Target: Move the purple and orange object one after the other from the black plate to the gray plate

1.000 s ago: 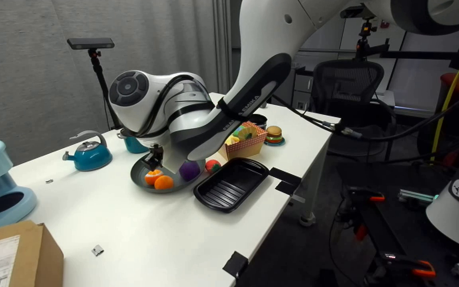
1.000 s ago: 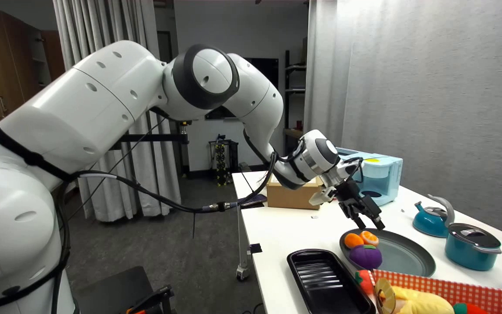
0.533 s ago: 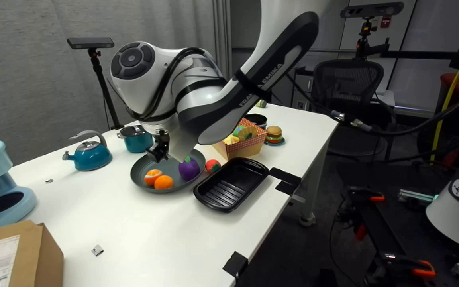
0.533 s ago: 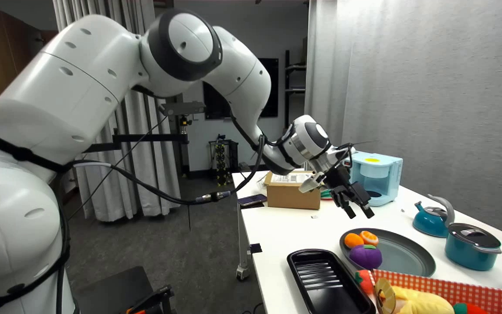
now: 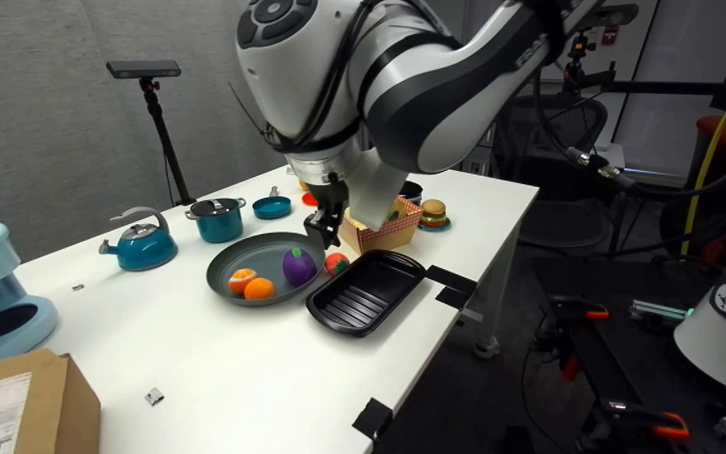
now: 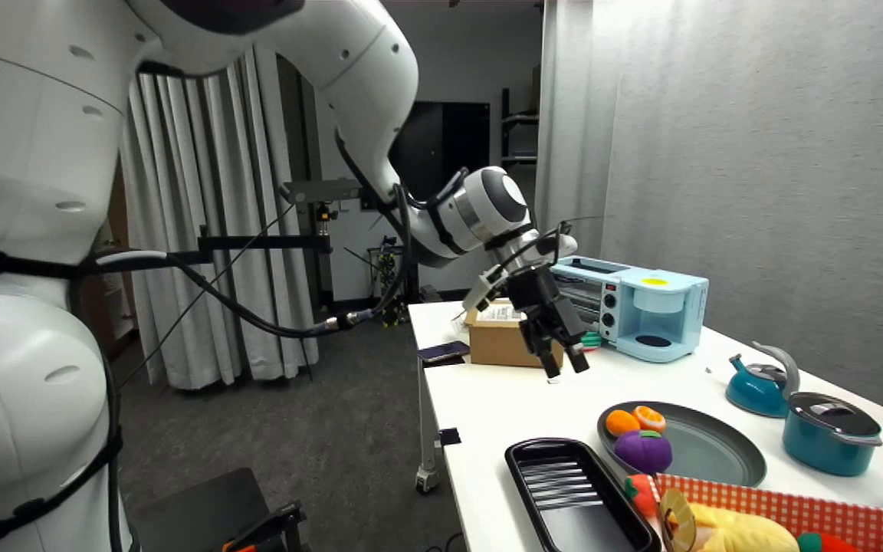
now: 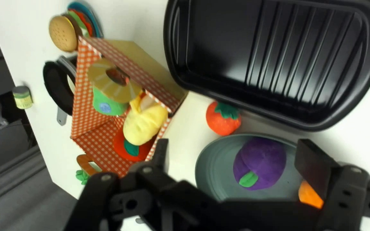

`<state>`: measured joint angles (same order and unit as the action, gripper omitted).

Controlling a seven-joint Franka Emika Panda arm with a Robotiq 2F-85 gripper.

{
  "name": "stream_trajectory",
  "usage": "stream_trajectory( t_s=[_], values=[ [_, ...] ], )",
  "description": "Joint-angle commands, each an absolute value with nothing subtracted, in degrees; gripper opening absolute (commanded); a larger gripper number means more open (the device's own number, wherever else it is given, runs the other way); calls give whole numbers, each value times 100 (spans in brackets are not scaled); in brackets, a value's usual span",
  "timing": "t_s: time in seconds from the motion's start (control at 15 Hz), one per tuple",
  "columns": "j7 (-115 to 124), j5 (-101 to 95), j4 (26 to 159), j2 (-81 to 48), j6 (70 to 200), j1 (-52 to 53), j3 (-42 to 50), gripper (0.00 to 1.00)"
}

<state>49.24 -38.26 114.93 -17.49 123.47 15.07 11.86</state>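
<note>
Your purple fruit and orange both sit on the round matte plate, so both moves look done; little seems left but to retreat. Your gripper hangs raised and spread wide, holding nothing. The purple fruit looks like stitched cloth, the orange smoother; the tray shines, ribbed inside.

On the surface, in an exterior view, the dinner plate marks the clock's centre. On it lie the plum-like fruit at 3 o'clock, the whole citrus at 6 and the cut citrus at 8. Off its rim stand the tray between 3 and 4, the food box at 2, the kettle between 9 and 10, the pot between 10 and 11. The toy tomato lies at 3, between plate and tray.
</note>
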Motion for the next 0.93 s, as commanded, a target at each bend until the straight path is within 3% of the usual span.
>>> stream_trajectory(
  t_s=[0.0, 0.87],
  values=[
    [4219, -3538, 12848, -320, 12312, 1116, 592, 100],
    [920, -955, 14376, 2034, 12236, 259, 266, 100]
  ],
)
